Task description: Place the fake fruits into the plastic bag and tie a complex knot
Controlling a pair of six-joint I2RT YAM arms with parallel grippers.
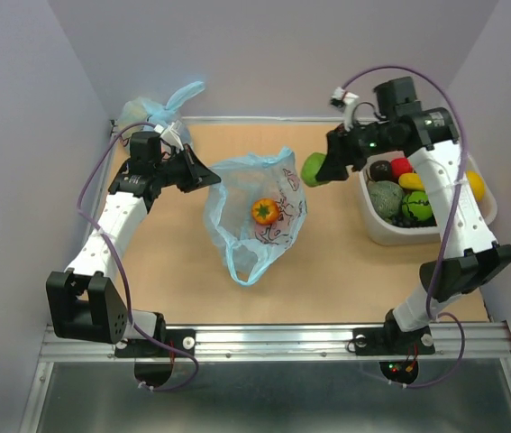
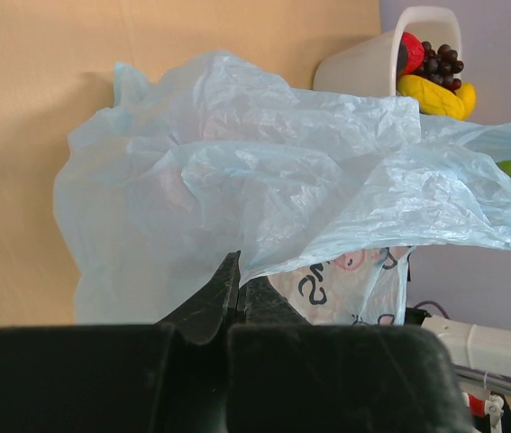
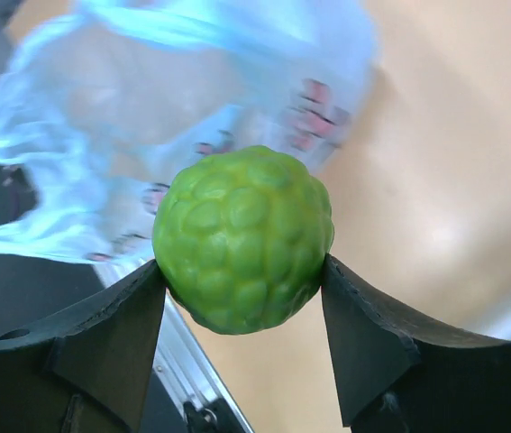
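A bumpy green plastic fruit point(image 3: 241, 239) is clamped in the right jaws; the thin light-blue plastic bag point(image 2: 237, 180) is pinched by the closed left jaws

Light-blue plastic bag point(image 1: 235, 176) with pink-and-dark print, bumpy green fruit point(image 3: 243, 239), orange fruit point(image 1: 265, 210), white tub point(image 1: 388, 236), tan table point(image 1: 183, 262)

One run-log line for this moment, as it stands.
left gripper: shut on plastic bag | right gripper: holding green fruit | orange fruit: in bag

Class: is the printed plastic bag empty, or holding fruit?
Not empty: one orange fruit shows inside the plastic bag; the green fruit is outside, in the right gripper.
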